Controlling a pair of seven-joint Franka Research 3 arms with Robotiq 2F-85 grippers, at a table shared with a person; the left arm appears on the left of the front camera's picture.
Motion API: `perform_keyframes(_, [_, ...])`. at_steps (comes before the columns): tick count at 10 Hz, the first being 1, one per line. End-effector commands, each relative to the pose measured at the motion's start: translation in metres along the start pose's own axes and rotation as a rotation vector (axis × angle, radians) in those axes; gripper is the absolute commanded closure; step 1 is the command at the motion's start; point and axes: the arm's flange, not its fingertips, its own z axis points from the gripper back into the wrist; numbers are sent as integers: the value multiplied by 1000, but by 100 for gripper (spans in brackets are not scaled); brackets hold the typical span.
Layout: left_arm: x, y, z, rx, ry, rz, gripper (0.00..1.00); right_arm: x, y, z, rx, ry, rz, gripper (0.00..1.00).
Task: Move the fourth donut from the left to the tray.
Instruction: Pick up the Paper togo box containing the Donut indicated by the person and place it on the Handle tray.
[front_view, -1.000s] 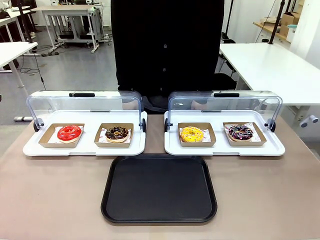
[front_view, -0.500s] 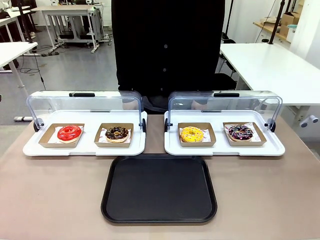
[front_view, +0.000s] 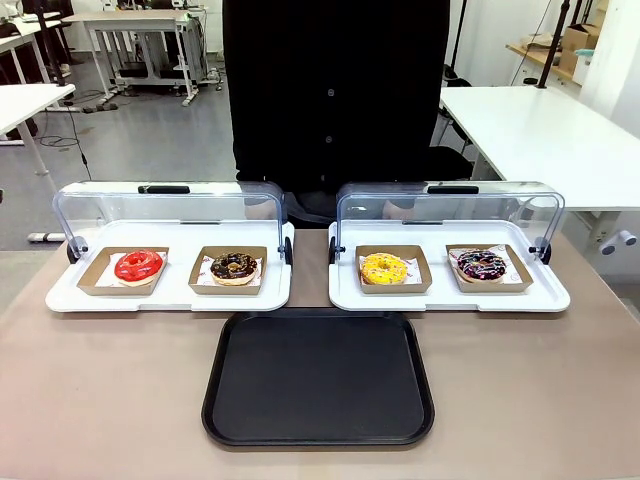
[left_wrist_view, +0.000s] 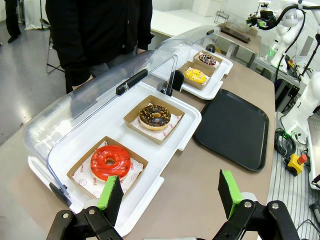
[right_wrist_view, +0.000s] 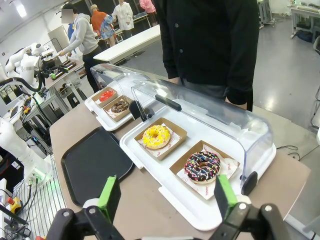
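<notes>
Same as a second ago: black tray (front_view: 318, 378) at 6 o'clock on the worktop (front_view: 100, 400). At its 2 o'clock, white display tray (front_view: 450, 298), lid (front_view: 450, 210) raised. Left tool (left_wrist_view: 170, 190) and right tool (right_wrist_view: 167, 195) spread apart, empty. Fourth donut (front_view: 482, 265) in the display tray's 3 o'clock cardboard holder (front_view: 512, 283).
</notes>
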Motion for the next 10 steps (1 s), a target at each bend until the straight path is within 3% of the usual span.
perform_keyframes(1, [0, -1, 1, -9, -10, -18, 0, 2, -3, -1, 3, -32, 26, 0])
perform_keyframes(10, [0, -1, 1, -9, -10, -18, 0, 2, -3, -1, 3, -32, 26, 0])
